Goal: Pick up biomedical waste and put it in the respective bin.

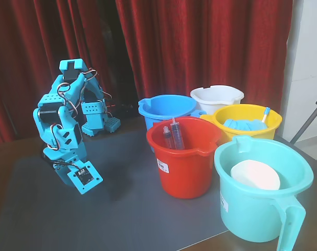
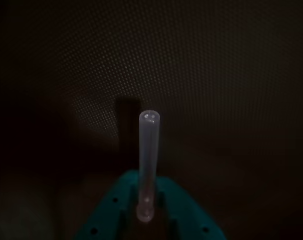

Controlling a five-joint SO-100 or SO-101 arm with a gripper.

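Observation:
In the wrist view a thin clear plastic tube (image 2: pixel 148 155) stands up between the two teal fingers of my gripper (image 2: pixel 146 202), which is shut on its lower end just above the dark mat. In the fixed view the arm is folded low at the left and the gripper (image 1: pixel 66 170) points down at the mat; the tube is hidden there. The royal-blue bucket (image 1: pixel 166 106) stands at the back, well to the right of the gripper and behind the red bucket.
A red bucket (image 1: pixel 184 157) holds clear syringes. A turquoise bucket with a big handle (image 1: pixel 260 193) stands at the front right. Yellow (image 1: pixel 247 128) and white (image 1: pixel 217 97) buckets stand behind. The grey mat (image 1: pixel 116 209) covers the table.

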